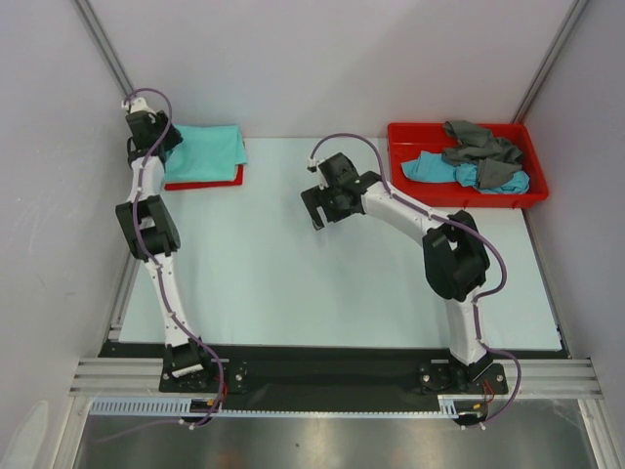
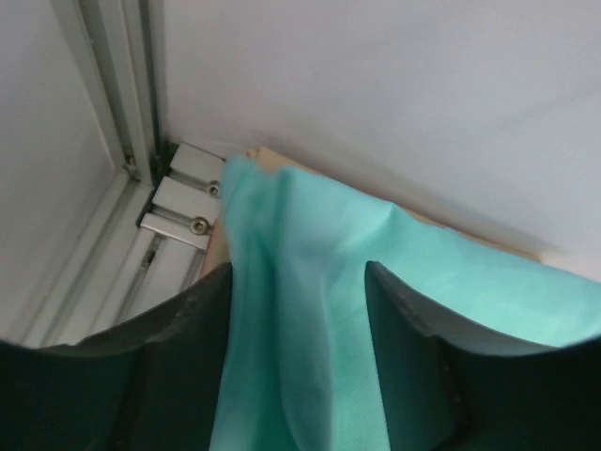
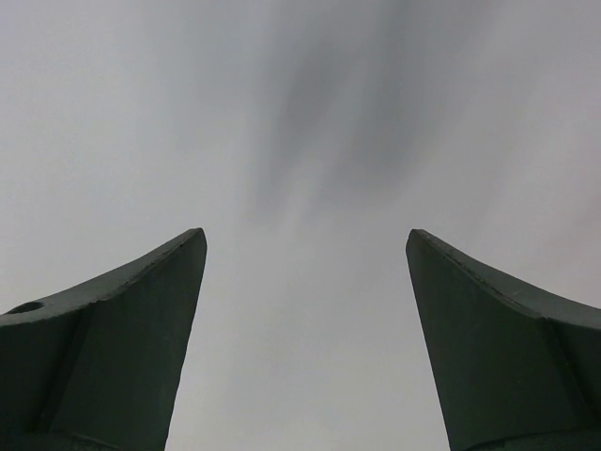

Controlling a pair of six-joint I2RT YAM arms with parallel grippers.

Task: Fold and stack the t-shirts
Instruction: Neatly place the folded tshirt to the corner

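Looking down the left tool [image 2: 296, 310], I see its fingers opening around a bunched fold of the mint-green t-shirt [image 2: 451, 282]. That arm reaches to the far-left corner of the bench [image 1: 293, 293], where the shirt lies flat on a red layer [image 1: 210, 182]. My right tool [image 1: 322, 217] is spread wide and holds nothing, hovering mid-bench with the elbow bent. The grey t-shirt [image 1: 479, 142] and turquoise-blue t-shirt [image 1: 430, 168] lie crumpled in the red tray [image 1: 400, 137] at far right.
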